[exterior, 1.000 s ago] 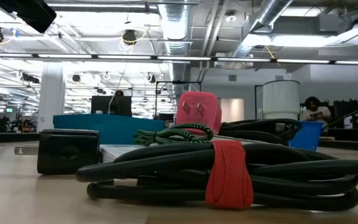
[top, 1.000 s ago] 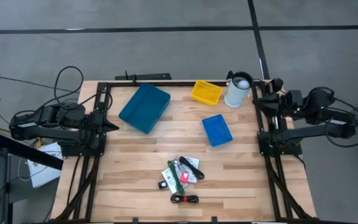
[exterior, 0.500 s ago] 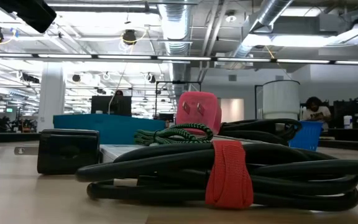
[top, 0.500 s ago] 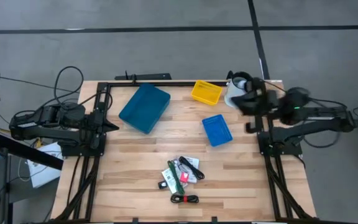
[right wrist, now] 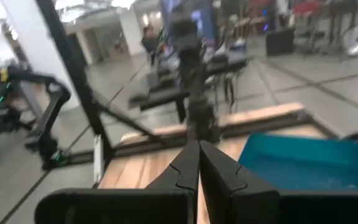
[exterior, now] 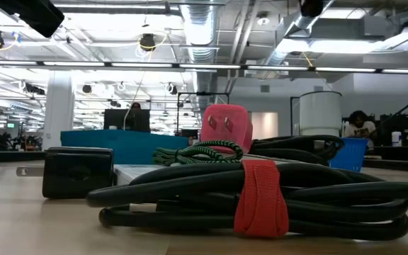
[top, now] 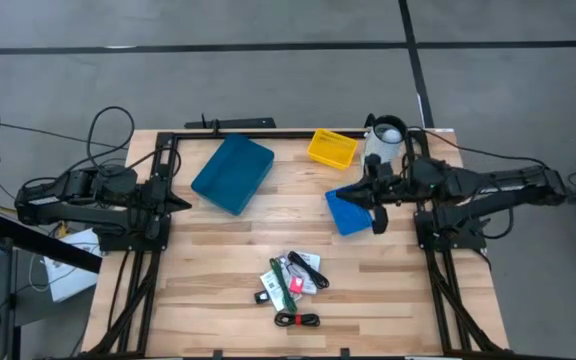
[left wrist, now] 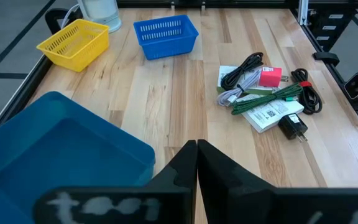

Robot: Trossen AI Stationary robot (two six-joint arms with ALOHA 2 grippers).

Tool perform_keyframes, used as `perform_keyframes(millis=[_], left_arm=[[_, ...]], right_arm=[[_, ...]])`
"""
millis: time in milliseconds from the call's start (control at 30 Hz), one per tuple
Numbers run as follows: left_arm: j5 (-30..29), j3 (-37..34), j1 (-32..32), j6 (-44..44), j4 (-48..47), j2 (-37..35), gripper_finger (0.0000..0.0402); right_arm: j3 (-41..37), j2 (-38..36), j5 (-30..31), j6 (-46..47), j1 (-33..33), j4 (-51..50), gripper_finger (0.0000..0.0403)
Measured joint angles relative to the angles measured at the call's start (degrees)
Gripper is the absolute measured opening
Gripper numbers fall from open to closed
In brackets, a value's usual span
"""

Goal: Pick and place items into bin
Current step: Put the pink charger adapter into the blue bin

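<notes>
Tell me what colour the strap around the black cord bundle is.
Red strap on the black cord bundle, clearest in the low view.

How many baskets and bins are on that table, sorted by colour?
Blue: 2, the large teal-blue bin and the small blue basket
Yellow: 1, the small yellow basket
Total: 3 containers. The white jug at the far edge and the pile of small items are not counted.
</notes>
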Motion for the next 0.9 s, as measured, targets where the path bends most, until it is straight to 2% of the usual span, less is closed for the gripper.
perform_keyframes(millis=[200,500,900], left_arm=[[-0.01,-0.02,0.0,-0.01,-0.02,-0.02,0.0],[0.0,0.0,0.0,0.0,-0.02,0.0,0.0],[0.0,0.0,0.0,0.0,-0.02,-0.02,0.0]], right_arm=[[0.02,0.05,0.28,0.25,4.89,-5.74,0.0008],[0.02,0.21,4.55,1.25,9.48,-10.4,0.0008],[0.02,0.21,4.6,7.92,10.86,-18.03,0.0008]])
